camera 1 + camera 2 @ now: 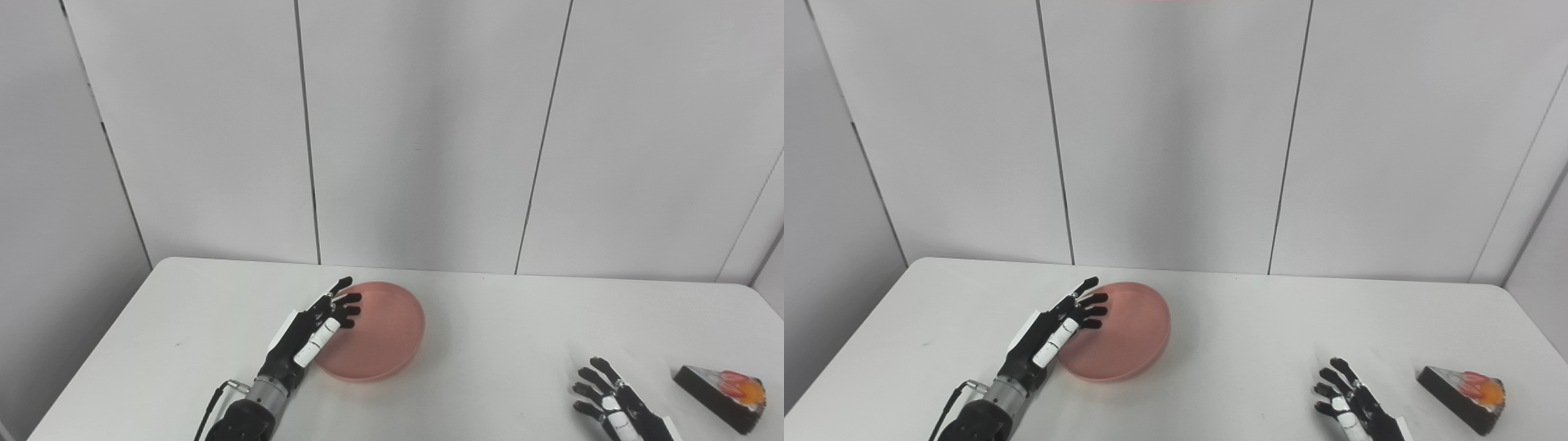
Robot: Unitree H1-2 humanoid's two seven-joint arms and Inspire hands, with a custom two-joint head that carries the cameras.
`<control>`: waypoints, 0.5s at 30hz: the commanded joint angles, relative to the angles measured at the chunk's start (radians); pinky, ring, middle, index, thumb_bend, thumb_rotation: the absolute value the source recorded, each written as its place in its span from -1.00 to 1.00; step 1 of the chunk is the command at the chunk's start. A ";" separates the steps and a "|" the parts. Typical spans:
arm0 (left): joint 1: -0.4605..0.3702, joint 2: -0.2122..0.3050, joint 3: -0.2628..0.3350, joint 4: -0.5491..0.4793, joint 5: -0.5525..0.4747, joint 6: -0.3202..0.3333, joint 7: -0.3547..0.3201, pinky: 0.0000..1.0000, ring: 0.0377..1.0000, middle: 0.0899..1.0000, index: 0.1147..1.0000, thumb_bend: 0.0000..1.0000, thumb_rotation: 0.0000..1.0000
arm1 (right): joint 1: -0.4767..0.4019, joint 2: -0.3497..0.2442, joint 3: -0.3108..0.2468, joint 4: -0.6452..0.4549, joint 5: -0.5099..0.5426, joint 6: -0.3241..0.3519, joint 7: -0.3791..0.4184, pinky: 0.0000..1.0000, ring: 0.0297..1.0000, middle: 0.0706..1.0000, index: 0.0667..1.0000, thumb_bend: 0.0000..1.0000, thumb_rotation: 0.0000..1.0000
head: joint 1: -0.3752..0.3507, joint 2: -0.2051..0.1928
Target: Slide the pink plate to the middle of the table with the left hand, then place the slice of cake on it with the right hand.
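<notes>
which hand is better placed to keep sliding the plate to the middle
Left. The left hand rests with fingers spread on the pink plate's left rim, while the right hand waits open beside the cake slice.

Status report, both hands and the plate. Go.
Left hand open, fingers over pink plate rim. Right hand open, idle, short of cake slice. Plate left of centre, empty. Path unobstructed.

My left hand (pixel 312 331) covers the near-left rim of the pink plate (pixel 383 334) — I can't tell whether the fingertips press it or only hover. The right hand (pixel 612 401) is cut off at the bottom edge. The cake slice (pixel 723 395) has toppings too blurred to name.
</notes>
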 commanded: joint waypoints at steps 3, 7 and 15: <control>0.069 -0.050 -0.023 0.066 0.001 -0.008 -0.004 0.55 0.60 0.69 0.79 0.60 0.72 | 0.068 0.029 0.018 0.028 0.004 0.043 -0.002 0.56 0.63 0.68 0.75 0.81 0.52 | -0.004 0.003; 0.066 -0.058 -0.041 0.082 0.007 -0.014 -0.016 0.55 0.59 0.70 0.84 0.57 0.69 | 0.072 0.029 0.020 0.022 0.000 0.046 -0.003 0.56 0.64 0.69 0.76 0.82 0.54 | -0.012 0.008; 0.040 -0.101 -0.084 0.147 0.028 -0.016 -0.017 0.45 0.52 0.65 0.81 0.60 0.67 | 0.089 0.036 0.017 -0.007 -0.005 0.052 -0.019 0.55 0.63 0.68 0.76 0.80 0.52 | -0.048 0.023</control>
